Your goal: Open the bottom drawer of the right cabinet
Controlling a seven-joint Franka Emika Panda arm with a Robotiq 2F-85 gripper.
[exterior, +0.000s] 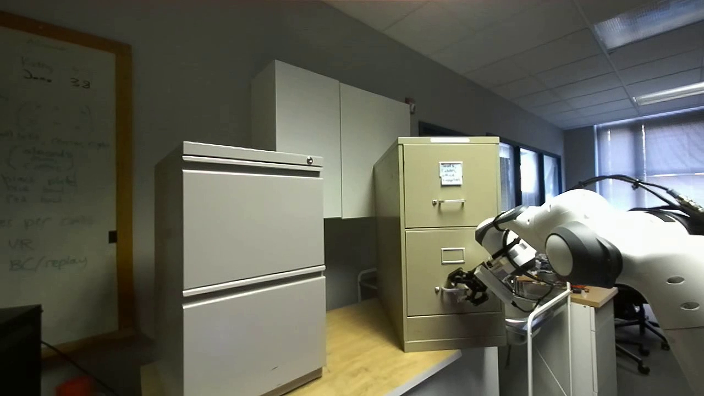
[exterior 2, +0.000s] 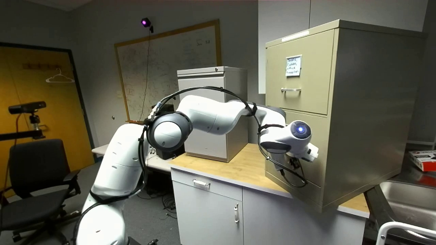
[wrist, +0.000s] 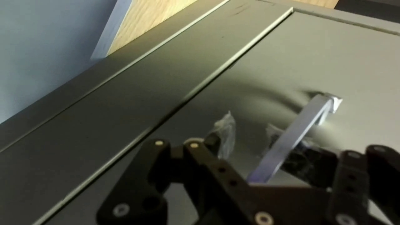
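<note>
The right cabinet, tall and tan, shows in both exterior views (exterior: 388, 236) (exterior 2: 371, 102). Its bottom drawer (exterior: 422, 269) has a beige front, an empty-looking label holder (exterior: 453, 256) and a metal handle (exterior: 448, 289). The drawer front lies flush and shut; it also fills much of the wrist view (wrist: 350, 59). My gripper (exterior: 465, 287) is at this handle. In the wrist view my gripper (wrist: 249, 136) is open, with a gap between its taped fingertips. One finger reaches behind the handle bar (wrist: 292, 132); the other stands apart from it, on the lower side. The handle's near end is hidden by the gripper.
The matching upper drawer (exterior: 423, 190) is shut above. A wider grey cabinet (exterior: 253, 225) stands on the same wooden counter (exterior: 352, 341). A white wall cupboard (exterior: 308, 132) hangs behind. A white rail (exterior: 530, 346) and a sink (exterior 2: 408, 190) lie beside the tan cabinet.
</note>
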